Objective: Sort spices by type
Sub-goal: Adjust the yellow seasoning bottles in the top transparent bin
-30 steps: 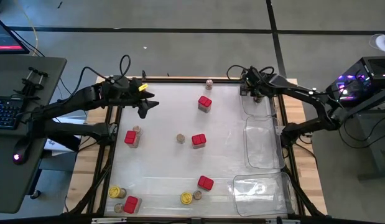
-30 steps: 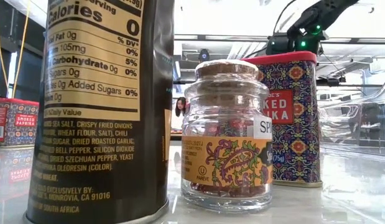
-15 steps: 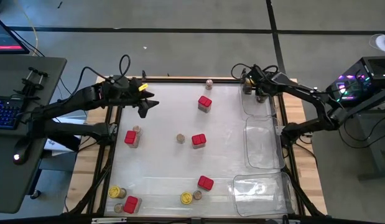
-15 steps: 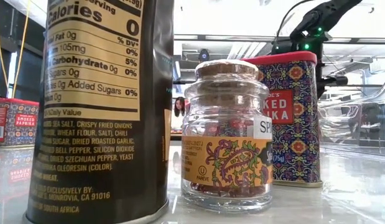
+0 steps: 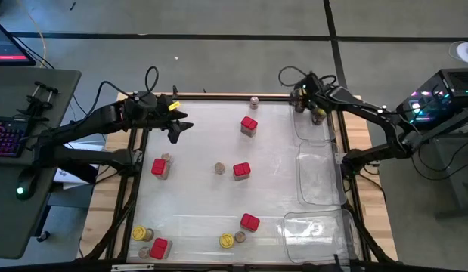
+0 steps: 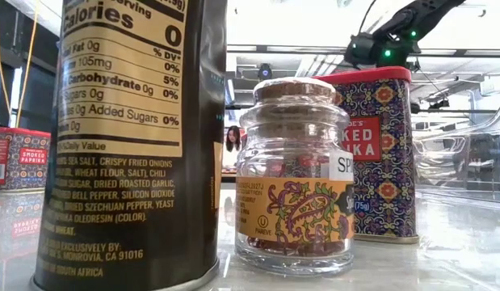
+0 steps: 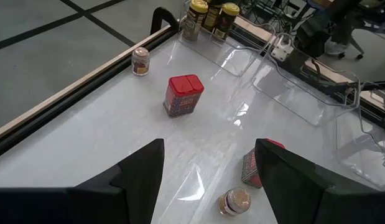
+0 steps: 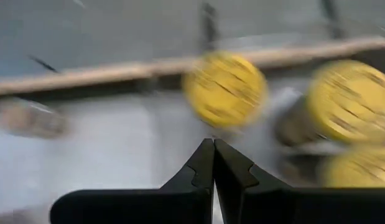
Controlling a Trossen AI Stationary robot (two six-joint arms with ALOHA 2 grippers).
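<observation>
Right claw point(image 8: 213, 163) clenched empty above the yellow-lidded jars point(image 5: 318, 115) at one o'clock; next, fetch another; left claw point(image 7: 208, 171) released, waiting

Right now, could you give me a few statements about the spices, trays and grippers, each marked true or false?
1. The right gripper is shut and empty. True.
2. The left gripper holds a red tin. False: it is open and empty, near the far left corner.
3. Yellow-lidded jars stand in the far tray. True.
4. The near tray holds red tins. False: no spices in it.
5. A small jar stands by the table's far edge. True.
</observation>
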